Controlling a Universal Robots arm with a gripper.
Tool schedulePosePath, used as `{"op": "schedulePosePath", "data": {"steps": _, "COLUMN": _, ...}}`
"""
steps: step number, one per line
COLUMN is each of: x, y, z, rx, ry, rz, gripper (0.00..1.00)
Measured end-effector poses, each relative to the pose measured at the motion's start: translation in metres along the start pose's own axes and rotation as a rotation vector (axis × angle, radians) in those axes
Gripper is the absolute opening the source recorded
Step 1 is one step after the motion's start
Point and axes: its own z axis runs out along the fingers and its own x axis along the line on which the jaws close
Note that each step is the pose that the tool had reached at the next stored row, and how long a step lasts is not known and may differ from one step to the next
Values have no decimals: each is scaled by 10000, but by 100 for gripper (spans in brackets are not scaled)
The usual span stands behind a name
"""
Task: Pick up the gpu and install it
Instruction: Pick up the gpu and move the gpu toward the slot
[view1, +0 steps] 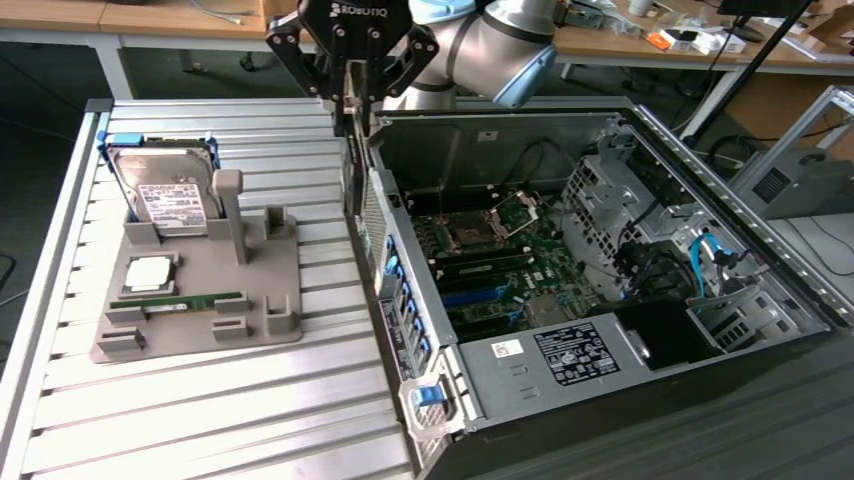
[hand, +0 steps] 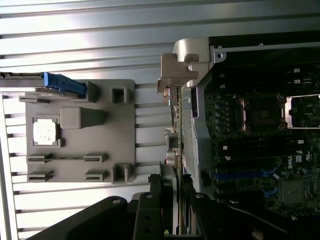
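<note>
Closest to the wrist camera is the claw, clenched on the gpu, which it grips by one end so that the thin card hangs upright and shows edge-on. In the exterior view the card sits high, over the wall of the open computer case on the exterior view's left, between the gray tray and the motherboard. Whether the card's lower end touches that wall cannot be told.

On the tray, the hard drive, the processor chip and the green memory stick sit in their holders. The tray rests on the slatted desk.

The step in hand looks like the carry into the case, with seating not yet done. To do it well, the card probably needs to hang plumb, with no twist in the grip, and to clear the case wall fully before any descent. Its connector edge should run parallel to the slot on the motherboard, and the metal bracket end should face the case's rear. Any push should be straight and even. A tilted entry risks catching the wall or jamming one corner of the connector.
</note>
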Motion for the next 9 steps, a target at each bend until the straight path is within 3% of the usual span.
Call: {"op": "schedulePosePath", "data": {"steps": 9, "x": -75, "y": 4, "z": 2, "rx": 0, "ry": 3, "rz": 0, "gripper": 27}}
